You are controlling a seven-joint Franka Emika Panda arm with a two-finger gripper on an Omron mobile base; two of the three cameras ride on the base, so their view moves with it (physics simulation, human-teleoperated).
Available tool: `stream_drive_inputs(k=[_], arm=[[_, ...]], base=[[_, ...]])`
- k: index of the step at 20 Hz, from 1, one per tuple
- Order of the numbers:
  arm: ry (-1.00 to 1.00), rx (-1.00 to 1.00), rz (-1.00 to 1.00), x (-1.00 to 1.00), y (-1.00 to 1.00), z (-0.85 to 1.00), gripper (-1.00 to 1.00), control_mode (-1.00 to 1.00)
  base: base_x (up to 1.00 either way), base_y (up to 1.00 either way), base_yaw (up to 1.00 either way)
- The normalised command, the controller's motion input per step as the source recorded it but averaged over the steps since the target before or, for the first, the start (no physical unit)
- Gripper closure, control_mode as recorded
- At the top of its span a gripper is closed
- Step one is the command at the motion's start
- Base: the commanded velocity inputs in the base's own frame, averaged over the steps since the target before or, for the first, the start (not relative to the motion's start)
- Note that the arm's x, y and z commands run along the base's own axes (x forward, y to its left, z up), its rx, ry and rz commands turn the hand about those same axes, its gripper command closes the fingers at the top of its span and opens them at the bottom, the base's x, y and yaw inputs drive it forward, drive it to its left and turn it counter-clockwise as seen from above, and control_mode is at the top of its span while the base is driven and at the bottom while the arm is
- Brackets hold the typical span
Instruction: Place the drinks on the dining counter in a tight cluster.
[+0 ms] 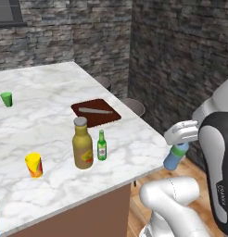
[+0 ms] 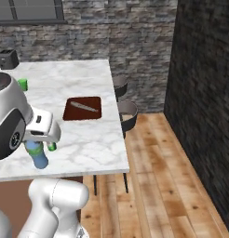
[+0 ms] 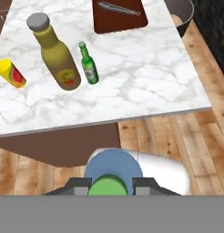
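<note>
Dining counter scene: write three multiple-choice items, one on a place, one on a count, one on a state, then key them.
1. Where is the pale-blue bottle?
A. beside the green cup
B. in the gripper, off the dining counter's edge
C. on the cutting board

2. How many bottles stand on the counter?
A. two
B. three
C. none

3. The gripper is:
A. open
B. shut on nothing
C. shut on the bottle

Key: B, it hangs past the counter edge; A, the mustard-amber bottle and green bottle stand together; C, the bottle hangs from the gripper.
</note>
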Motion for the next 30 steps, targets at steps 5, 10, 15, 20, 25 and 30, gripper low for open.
stream_drive_inputs(k=[5,10,15,20,25,30], arm=[[0.0,0.06,0.18,0.65,0.0,-0.07,1.0,-1.0],[-0.02,0.01,0.15,0.94,0.0,-0.32,1.0,-1.0],[-0.1,-0.05,0.06,0.81,0.08,-0.52,1.0,-1.0],[-0.03,-0.14,0.0,0.49,0.28,-0.27,1.0,-1.0],[0.0,-0.07,0.0,0.67,0.15,-0.13,1.0,-1.0],[0.04,0.0,0.07,0.68,0.03,-0.05,1.0,-1.0]], base=[[0.0,0.0,0.0],[0.0,0.0,0.0],[0.0,0.0,0.0],[0.0,0.0,0.0],[0.0,0.0,0.0],[0.0,0.0,0.0]])
